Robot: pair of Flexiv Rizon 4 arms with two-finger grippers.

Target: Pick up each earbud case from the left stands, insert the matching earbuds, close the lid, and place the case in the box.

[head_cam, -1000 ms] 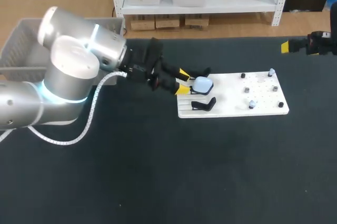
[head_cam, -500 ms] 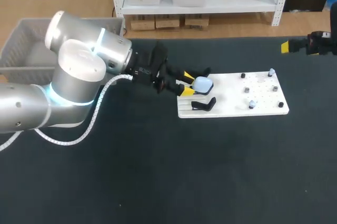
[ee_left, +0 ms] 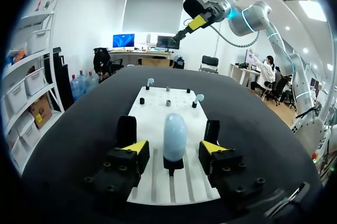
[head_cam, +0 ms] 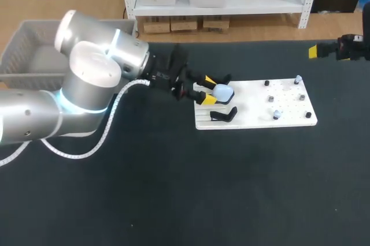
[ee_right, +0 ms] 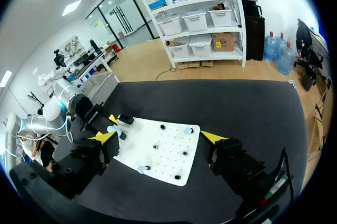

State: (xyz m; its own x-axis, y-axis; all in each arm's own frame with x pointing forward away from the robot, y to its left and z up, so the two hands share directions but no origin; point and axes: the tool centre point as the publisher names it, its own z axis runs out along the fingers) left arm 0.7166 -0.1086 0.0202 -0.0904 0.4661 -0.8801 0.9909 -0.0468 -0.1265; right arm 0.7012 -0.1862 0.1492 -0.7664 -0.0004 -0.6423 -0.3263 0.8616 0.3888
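- Your left gripper (ee_left: 175, 149) is standing open. Its fingers are flanking the case (ee_left: 174, 134) with a gap showing on each side, so it is not gripping anything yet.
- Over the last second it has been sliding in toward the case. Its tips were sitting short of the case then, and now they are drawing level with its near end.
- The case is sitting upright, lid looking shut, on its stand (ee_left: 174, 164) at the left end of the board (head_cam: 289, 113). It has not shifted.
- That is putting you at the very start of the first pick. By my judgement you are still needing a little more advance, then a squeeze and a lift off the stand.
- A second stand (head_cam: 223, 114), just beside the first, is looking empty.
- Two earbuds (head_cam: 297, 78) are waiting on pegs at the board's right end.
- Your right gripper (ee_right: 158, 137) is hanging open, well apart from the board, out past its right end. It has not moved.
- The box (head_cam: 23, 55) is sitting at the far left corner of the surface (head_cam: 173, 188), behind your left arm.
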